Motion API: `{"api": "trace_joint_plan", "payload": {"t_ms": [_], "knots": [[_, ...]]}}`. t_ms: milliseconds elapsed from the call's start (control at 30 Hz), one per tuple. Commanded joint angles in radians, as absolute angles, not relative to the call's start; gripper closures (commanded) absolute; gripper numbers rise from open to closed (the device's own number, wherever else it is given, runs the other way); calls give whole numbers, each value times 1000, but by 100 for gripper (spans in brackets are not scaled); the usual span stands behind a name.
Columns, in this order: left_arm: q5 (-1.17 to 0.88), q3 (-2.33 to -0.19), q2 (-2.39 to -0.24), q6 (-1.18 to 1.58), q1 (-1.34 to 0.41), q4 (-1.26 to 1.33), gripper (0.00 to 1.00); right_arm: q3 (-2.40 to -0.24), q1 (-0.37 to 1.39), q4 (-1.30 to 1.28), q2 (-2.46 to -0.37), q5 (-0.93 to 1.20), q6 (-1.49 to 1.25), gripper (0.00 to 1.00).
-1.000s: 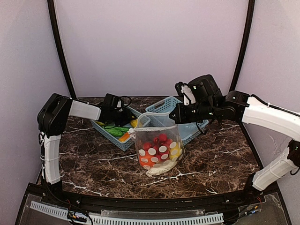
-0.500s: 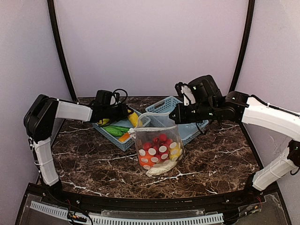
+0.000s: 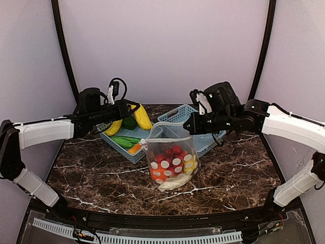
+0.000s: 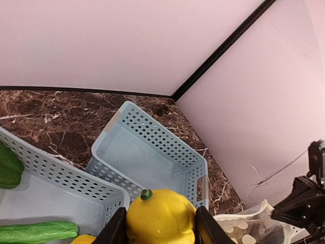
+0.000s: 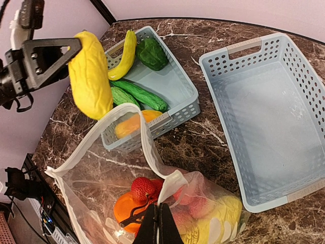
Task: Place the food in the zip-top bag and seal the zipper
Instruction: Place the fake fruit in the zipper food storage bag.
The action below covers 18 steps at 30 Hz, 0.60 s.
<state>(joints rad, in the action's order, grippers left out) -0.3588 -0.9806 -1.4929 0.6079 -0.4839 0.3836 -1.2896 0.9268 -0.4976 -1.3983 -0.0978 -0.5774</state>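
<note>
Yellow food [image 3: 142,117] lengthwise near-vertical, aloft

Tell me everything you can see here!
zip-top bag: 1, clear with white dots, mid-table, mouth open
food in bag: several, red, orange, yellow, white, inside
left basket: 1, light blue, behind bag
right basket: 1, light blue, beside it
yellow toy vegetable: 1, yellow, midair
banana: 1, yellow, left basket
pepper: 1, dark green, left basket
cucumber-like pieces: 2, green, left basket
orange piece: 1, orange, left basket
table: 1, dark marble, underneath
left gripper: 1, black, gripping yellow toy vegetable
right gripper: 1, black, pinching bag's rim
</note>
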Motion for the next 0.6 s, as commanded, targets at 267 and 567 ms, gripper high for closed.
{"api": "trace_joint_plan", "payload": {"t_ms": [267, 567], "knots": [[-261, -989, -1222, 401, -712, 314, 79, -1284, 921, -451, -1373, -81, -574, 100], [-240, -1004, -1345, 408, -812, 482, 79, -1280, 922, -427, -1359, -62, -584, 100]]}}
